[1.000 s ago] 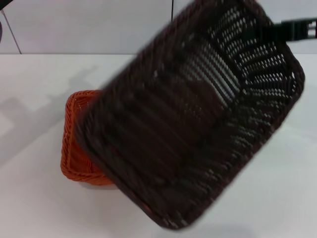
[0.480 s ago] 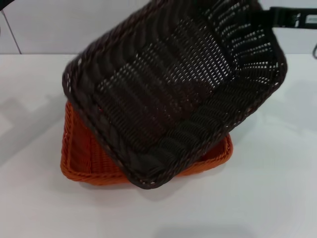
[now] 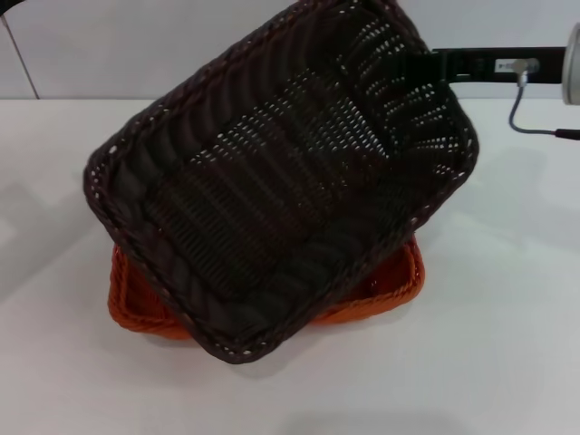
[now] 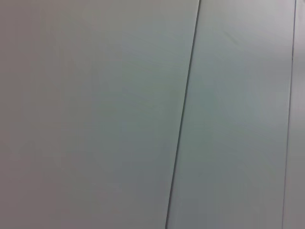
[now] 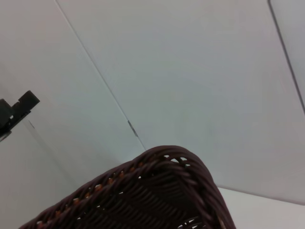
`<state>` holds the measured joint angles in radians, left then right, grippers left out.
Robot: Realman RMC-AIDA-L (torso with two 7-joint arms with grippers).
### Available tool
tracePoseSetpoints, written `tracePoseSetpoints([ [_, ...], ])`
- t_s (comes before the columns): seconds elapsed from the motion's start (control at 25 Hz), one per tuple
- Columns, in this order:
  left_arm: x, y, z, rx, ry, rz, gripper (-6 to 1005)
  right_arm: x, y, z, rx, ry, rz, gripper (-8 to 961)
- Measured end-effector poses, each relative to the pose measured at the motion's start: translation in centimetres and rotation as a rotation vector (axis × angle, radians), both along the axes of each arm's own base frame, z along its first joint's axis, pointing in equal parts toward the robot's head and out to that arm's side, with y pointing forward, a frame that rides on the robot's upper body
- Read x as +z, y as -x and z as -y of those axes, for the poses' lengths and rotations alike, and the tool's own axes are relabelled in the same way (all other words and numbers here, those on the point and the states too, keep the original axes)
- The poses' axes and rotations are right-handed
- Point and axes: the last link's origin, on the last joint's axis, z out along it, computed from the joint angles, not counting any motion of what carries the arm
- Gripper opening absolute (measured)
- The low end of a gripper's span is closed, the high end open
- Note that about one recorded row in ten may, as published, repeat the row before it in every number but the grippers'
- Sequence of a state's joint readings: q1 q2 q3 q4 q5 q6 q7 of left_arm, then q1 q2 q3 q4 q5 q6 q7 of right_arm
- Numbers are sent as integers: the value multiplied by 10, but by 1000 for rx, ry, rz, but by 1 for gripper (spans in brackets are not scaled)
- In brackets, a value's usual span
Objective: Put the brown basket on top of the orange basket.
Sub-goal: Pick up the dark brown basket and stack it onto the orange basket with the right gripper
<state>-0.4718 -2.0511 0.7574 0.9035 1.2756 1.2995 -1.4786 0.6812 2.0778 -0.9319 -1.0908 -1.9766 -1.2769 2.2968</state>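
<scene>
Holding the brown basket [image 3: 281, 181] tilted over the orange basket [image 3: 399, 281] on the desk [image 3: 507, 344], your right gripper [image 3: 426, 65] has its fingers grasping the basket's far rim; left fingers unseen.

The brown basket [image 3: 272, 190] sits tilted over the orange basket [image 3: 394, 281] on the table [image 3: 507, 344].

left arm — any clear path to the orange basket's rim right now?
Probably not from above. The brown basket hangs tilted over most of the orange basket, held at its far right rim by the right tool. Only the orange near-left corner and a right edge strip show. The left wrist view shows only wall, so that arm seems far off.
</scene>
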Motion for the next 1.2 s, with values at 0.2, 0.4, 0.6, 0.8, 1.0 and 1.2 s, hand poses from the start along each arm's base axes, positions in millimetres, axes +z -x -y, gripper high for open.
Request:
tracePoseSetpoints([
  [0.2,0,2,0,8,0,3,782,-8,2,-6,-31,-28,13,174],
  [0.4,-2,4,-1,20,4,9,783,-17,-1,-7,-93,-57,2,175],
  [0.6,-4,1,-4,17,10,3,782,-18,-3,-6,-107,-86,-52,175],
  [0.8,-7,-1,-7,17,10,-2,782,-17,-2,-6,-120,-95,-89,175],
  [1.0,-7,0,-7,21,9,-2,783,-25,-3,-2,-130,-125,-140,176],
  [1.2,-7,0,-8,24,-4,-10,783,-35,-2,10,-98,-197,-122,176],
])
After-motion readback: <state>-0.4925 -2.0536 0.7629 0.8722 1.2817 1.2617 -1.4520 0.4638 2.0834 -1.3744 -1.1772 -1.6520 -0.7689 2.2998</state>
